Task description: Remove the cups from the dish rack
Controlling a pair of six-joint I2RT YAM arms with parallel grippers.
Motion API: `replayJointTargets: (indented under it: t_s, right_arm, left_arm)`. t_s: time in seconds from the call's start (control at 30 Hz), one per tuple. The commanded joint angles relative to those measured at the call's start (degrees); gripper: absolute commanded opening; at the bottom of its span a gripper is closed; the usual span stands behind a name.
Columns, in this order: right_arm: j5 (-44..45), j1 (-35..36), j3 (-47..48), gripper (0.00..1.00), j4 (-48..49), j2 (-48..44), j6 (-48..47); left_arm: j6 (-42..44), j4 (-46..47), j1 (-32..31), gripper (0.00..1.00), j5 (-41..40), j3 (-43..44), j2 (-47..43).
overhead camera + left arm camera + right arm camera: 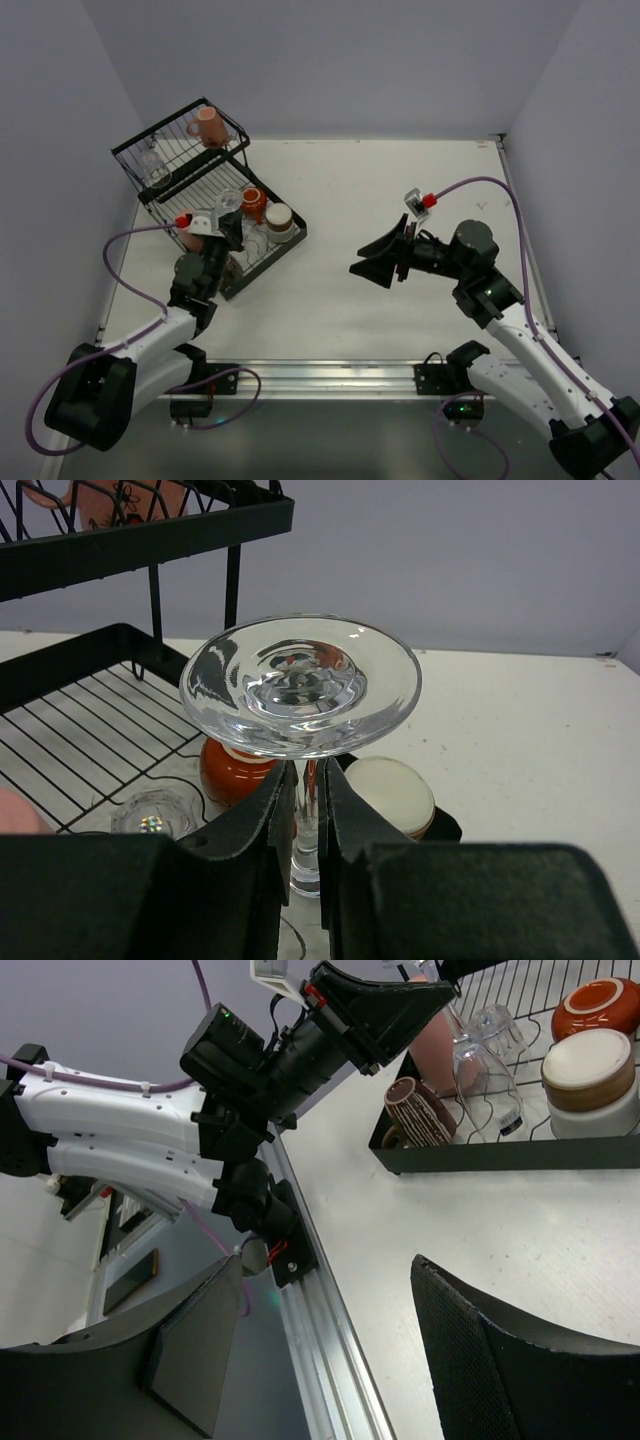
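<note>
Black left gripper (308,805) pinches thin stem of inverted clear glass (300,685).

Left arm (150,340): stretched forward; left gripper (305,810) jaws pinched on the stem of a glass (300,685).
Right arm (520,330): elbow bent, wrist turned leftward; right gripper (325,1260) jaws wide apart, empty.

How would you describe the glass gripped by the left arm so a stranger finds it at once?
Find the black wire dish rack, far left, then its low tray. There the left end effector grips the stem of a clear glass turned upside down, foot uppermost. The orange-red cup and cream-topped cup beside it are opaque and stemless.
</note>
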Motion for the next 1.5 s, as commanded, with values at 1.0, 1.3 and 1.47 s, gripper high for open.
replayJointTargets:
  t_s: [1.0,1.3,1.47]
  right_arm:
    - [12.98,4.05,-2.65,0.7,20.03,12.44,19.27]
    - [16.5,5.02,-3.97,0.69,34.53,19.55,31.75]
    - [18.17,5.46,-2.83,0.69,40.42,22.46,33.95]
  left_arm:
    - [-1.85,-17.28,0.17,0.0,-8.95,12.4,-13.36]
    - [-7.39,-25.11,0.17,0.0,-5.53,17.94,-21.27]
    - [-13.44,-28.19,0.17,0.0,-2.46,20.4,-24.44]
